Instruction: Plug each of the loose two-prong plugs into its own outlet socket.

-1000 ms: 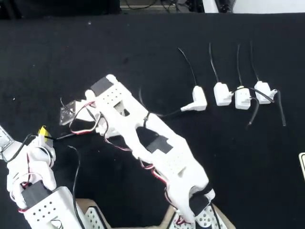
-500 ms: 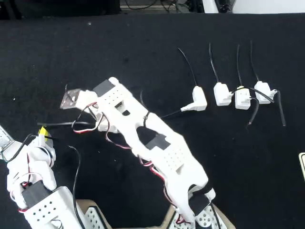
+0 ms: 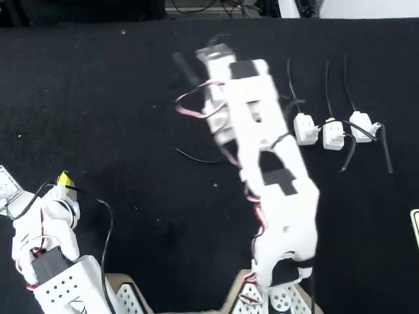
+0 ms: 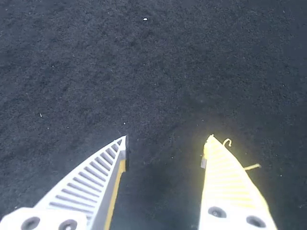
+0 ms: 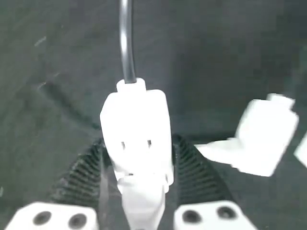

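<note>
My right gripper (image 5: pixel 138 149) is shut on a white outlet socket with a plug (image 5: pixel 136 125) in it, whose black cord (image 5: pixel 125 38) runs away from it. In the high view this gripper (image 3: pixel 216 55) hangs over the back middle of the black table, just left of the row of white outlet sockets (image 3: pixel 306 129) (image 3: pixel 334 135) (image 3: pixel 362 125). Another white piece (image 5: pixel 264 137) lies on the cloth close beside the held socket. My left gripper (image 4: pixel 166 141) stands open over bare black cloth, at the table's front left (image 3: pixel 34 184).
Thin black cords (image 3: pixel 291 80) run from the sockets toward the table's back edge, and one loose cord (image 3: pixel 386 149) lies at the far right. A black cord (image 3: pixel 196 157) trails on the cloth left of the right arm. The left half of the table (image 3: pixel 98 98) is bare cloth.
The right arm has swung from the table's left-centre to the back middle, and its gripper has closed on a white outlet socket. The left arm has hardly moved.
</note>
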`<state>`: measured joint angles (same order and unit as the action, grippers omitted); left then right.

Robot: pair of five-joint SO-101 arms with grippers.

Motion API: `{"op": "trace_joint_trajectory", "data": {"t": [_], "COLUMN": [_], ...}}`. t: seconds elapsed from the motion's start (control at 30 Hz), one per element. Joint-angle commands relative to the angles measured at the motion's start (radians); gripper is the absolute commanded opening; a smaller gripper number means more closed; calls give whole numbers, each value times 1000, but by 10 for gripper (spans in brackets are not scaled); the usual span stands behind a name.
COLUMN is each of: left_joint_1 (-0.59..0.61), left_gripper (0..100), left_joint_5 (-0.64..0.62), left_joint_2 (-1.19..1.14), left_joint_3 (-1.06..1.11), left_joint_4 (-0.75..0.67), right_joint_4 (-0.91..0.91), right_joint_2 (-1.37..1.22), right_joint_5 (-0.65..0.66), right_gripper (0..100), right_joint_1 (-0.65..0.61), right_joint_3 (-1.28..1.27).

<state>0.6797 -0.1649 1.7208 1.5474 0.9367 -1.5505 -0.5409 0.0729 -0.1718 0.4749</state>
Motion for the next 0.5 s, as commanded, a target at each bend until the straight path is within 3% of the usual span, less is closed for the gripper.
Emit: {"op": "trace_joint_trajectory", "data": {"t": [0.0,0.23,0.47], "left_joint_1": [-13,-8,-4], "left_gripper": [256,256,256], "left_joint_5": [-12,-12,-12], "left_joint_2": [9,9,9], "left_joint_3": [-39,-42,-45], "left_joint_4": [-18,-17,-12], "right_joint_4": [66,61,-61], "right_joint_2": [2,-137,-320], "right_joint_5": [-41,-295,-333], "right_gripper": [11,11,11], "right_joint_1": [60,77,83], "right_joint_3": [12,119,321]}}
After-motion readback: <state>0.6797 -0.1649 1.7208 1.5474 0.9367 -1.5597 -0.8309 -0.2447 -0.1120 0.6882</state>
